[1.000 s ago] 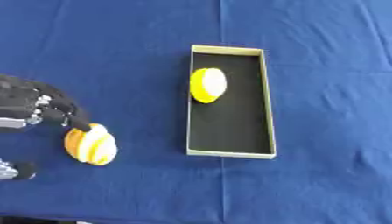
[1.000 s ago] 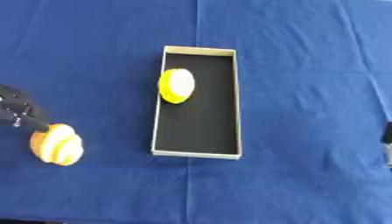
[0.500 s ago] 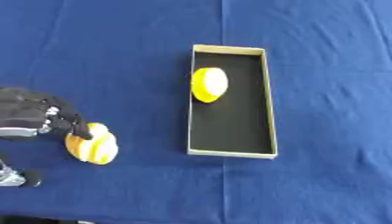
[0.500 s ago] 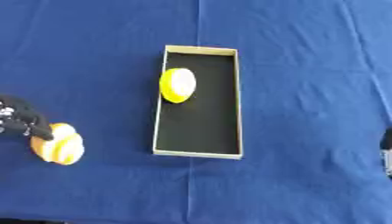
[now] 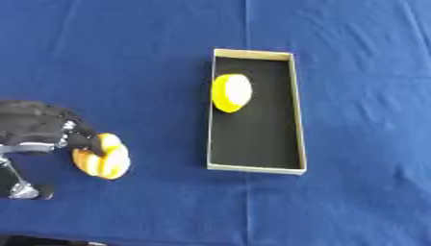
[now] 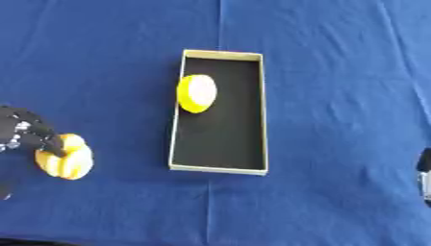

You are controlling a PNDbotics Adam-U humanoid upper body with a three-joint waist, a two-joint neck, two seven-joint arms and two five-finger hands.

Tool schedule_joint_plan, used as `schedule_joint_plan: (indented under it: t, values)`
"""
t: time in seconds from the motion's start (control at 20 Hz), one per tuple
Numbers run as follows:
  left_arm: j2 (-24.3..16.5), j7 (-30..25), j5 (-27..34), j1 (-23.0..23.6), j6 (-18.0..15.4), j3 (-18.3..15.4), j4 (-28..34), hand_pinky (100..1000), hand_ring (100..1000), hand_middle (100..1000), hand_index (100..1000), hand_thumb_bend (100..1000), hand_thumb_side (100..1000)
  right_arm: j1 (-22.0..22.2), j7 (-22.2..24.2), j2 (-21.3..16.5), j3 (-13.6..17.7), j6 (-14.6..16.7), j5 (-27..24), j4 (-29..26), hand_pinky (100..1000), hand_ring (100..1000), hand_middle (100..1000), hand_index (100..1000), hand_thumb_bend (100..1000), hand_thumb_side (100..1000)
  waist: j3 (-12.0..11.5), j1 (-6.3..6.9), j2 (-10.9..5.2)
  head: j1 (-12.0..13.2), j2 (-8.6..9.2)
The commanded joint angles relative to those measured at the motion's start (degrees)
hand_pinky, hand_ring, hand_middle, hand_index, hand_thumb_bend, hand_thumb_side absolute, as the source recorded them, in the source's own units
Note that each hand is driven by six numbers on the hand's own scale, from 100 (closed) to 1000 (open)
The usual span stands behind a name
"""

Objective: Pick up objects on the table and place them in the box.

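while the blue-covered table (image 5: 126, 57) lies wide around it, the long black box (image 5: 257, 161) already holds one yellow object (image 5: 232, 92) at its left wall. my left robot hand (image 5: 38, 129) is open, reaching over a second yellow ribbed object (image 5: 103, 157), well left of the box. i judge the grasp is not yet made; next comes closing the fingers, then a lift and a carry rightward over the rim. my right robot hand (image 6: 425, 175) barely shows; i cannot tell its state. no writing shows anywhere.

left robot hand (image 6: 25, 134) reaching for yellow object (image 6: 66, 157); box (image 6: 261, 115)
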State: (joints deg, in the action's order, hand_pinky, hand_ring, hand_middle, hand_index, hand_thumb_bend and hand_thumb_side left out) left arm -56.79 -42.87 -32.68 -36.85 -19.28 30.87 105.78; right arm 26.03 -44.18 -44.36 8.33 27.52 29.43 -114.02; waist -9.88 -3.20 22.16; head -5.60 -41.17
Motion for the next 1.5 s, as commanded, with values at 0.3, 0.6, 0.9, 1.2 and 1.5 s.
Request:
schedule_joint_plan:
  t: [0.3, 0.6, 0.9, 1.2, 1.5]
  values:
    - [1.0, 7.2, -3.8, -1.6, 2.8, 1.4, -3.0, 789, 674, 572, 726, 311, 100, 0.4, -1.6, 0.9, -0.8, 2.3, 0.5, -0.6, 780, 909, 799, 895, 100, 593, 0.0, 0.11, -0.71, 0.5, 0.54]
    - [2.0, 15.9, -7.4, -2.2, 2.4, 2.1, -3.9, 679, 534, 437, 570, 504, 100, 0.5, -1.0, 1.6, -0.6, 3.4, 0.2, -0.6, 779, 907, 794, 896, 100, 632, 0.1, 0.07, -0.71, 0.7, 0.45]
    - [3.6, 26.9, -9.4, -2.1, 2.6, 2.9, -8.0, 603, 421, 322, 448, 283, 100, 0.7, -0.1, 2.8, -0.9, 3.3, 0.0, -0.6, 777, 906, 792, 900, 100, 667, 0.1, -0.03, -0.68, 0.8, 0.44]
    - [2.6, 31.4, -4.4, -1.5, 4.2, 0.3, -5.8, 584, 398, 298, 425, 244, 100, 1.2, 0.1, 3.4, -1.0, 3.1, 0.1, -0.6, 778, 906, 791, 901, 100, 685, 0.2, -0.03, -0.74, 0.5, 0.25]
    - [0.4, 29.0, -0.9, -5.3, 4.2, -4.3, 4.4, 556, 415, 306, 431, 366, 100, 1.7, -0.6, 3.2, -0.4, 3.5, 0.2, -0.6, 778, 906, 791, 899, 100, 669, -0.2, 0.36, -1.28, 0.2, -0.06]
